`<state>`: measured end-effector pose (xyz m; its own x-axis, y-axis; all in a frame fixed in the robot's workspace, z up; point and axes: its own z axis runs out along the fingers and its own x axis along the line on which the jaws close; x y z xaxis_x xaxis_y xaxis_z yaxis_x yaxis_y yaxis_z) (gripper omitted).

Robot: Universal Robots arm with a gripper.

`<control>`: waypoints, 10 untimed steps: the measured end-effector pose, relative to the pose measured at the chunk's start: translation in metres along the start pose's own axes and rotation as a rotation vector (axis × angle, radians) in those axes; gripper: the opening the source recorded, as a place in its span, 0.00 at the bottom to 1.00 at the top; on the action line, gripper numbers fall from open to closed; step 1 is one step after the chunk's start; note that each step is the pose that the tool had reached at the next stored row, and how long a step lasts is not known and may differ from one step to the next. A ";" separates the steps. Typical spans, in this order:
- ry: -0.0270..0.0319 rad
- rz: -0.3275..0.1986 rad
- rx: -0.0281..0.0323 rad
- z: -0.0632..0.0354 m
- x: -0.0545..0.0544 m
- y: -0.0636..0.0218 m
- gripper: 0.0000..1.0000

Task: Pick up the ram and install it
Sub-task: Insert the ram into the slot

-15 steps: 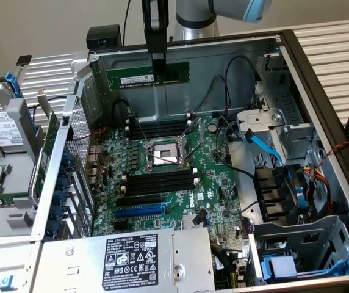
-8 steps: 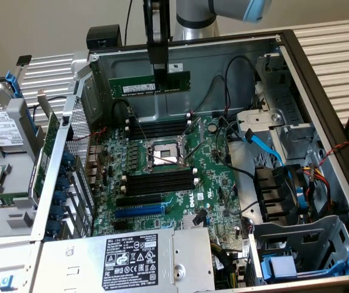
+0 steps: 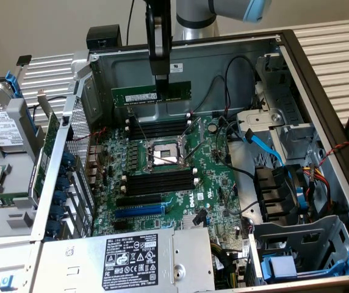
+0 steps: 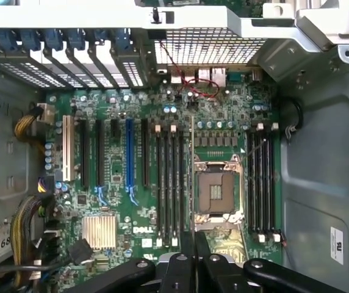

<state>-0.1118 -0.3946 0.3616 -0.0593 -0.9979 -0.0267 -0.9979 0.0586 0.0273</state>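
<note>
The ram (image 3: pixel 151 95) is a thin green stick with a white label, hanging level above the back of the open computer case. My gripper (image 3: pixel 161 78) is shut on its top edge, near the middle of the stick. Below it lies the green motherboard (image 3: pixel 214 183), with one bank of black memory slots (image 3: pixel 159 129) behind the CPU socket (image 3: pixel 162 154) and another bank (image 3: pixel 159 181) in front. In the wrist view the ram (image 4: pixel 192 177) appears edge-on as a thin line rising from my gripper (image 4: pixel 194 247), over the strip between the slots (image 4: pixel 169 177) and the socket (image 4: pixel 216 192).
The case's metal back wall (image 3: pixel 223 58) stands right behind the ram. A power supply (image 3: pixel 132 256) sits at the case front, a fan (image 3: pixel 278 189) and blue cable (image 3: pixel 263 143) on the exterior view's right, and a hard drive (image 3: pixel 0 128) outside on the left.
</note>
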 end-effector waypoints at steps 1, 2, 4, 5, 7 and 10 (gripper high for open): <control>-0.0003 0.000 0.0000 0.0017 0.000 -0.0002 0.12; -0.0007 0.000 0.0000 0.0035 0.001 -0.0003 0.12; -0.0020 0.000 -0.0001 0.0071 0.003 -0.0008 0.12; -0.0025 0.000 -0.0001 0.0089 0.004 -0.0009 0.12; -0.0037 0.000 -0.0001 0.0126 0.005 -0.0011 0.12; -0.0047 0.000 -0.0003 0.0179 0.007 -0.0014 0.12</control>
<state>-0.1113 -0.4007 0.3435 -0.0598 -0.9977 -0.0315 -0.9979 0.0589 0.0276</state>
